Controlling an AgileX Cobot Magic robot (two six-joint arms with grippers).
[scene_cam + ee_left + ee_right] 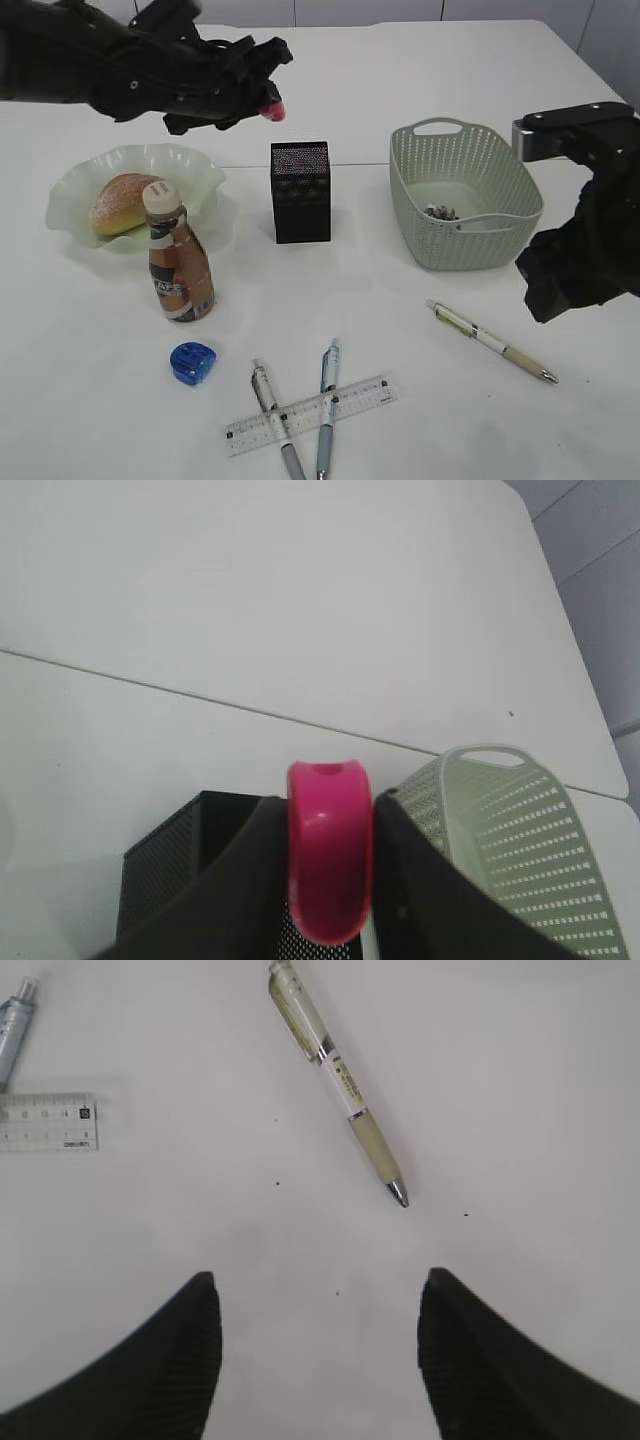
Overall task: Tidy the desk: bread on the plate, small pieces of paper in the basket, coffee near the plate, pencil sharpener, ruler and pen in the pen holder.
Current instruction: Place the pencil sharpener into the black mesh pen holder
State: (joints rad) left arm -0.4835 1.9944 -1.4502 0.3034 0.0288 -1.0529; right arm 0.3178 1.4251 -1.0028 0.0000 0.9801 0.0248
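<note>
Green ruffled plate [70, 190]: bread roll [122, 203] inside. Left end effector [268, 98]: clamped on pink pencil sharpener [330, 852], above black mesh pen holder [300, 190]. Green basket [500, 215]: paper scraps [440, 212] inside. Right end effector [318, 1360]: spread wide, holding nothing, above bench [420, 400].

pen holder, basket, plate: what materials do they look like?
Pen holder: likely perforated metal mesh, matte black, with fine dotted holes. Basket: moulded plastic, matte pale green, with a woven-pattern wall and moulded handle loops. Plate: looks like translucent pale-green glass or plastic, glossy, with a wavy rim; cannot tell which.
</note>
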